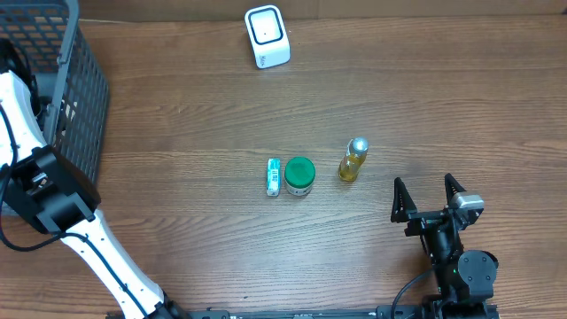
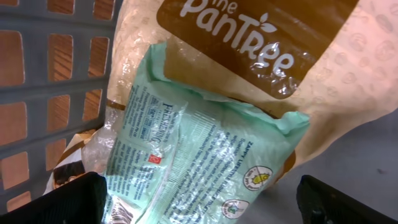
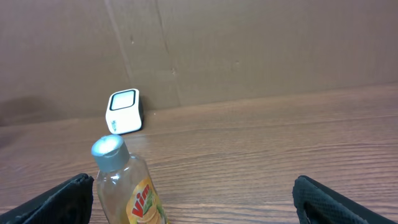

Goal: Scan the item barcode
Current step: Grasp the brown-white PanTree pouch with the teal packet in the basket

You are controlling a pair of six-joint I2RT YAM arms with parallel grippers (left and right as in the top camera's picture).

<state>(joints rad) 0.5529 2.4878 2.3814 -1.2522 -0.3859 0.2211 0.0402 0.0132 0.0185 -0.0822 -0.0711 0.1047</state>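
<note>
Mint-green packet [image 2: 193, 155] lies on a tan bag [image 2: 323, 37] printed "the PanTree" inside the grey basket [image 1: 84, 97], far left of the scanner [image 1: 267, 35]; its small print is too fine to read. Left gripper [image 2: 208, 202] hangs over it, jaws spread wide and empty. Right gripper [image 1: 427, 197], jaws also wide and empty, faces the "Vim" bottle [image 1: 353, 159], in front of the scanner to its right. Nothing is held or presented to the scanner — I judge the scan not yet begun, with a pick-up needed first.
</note>
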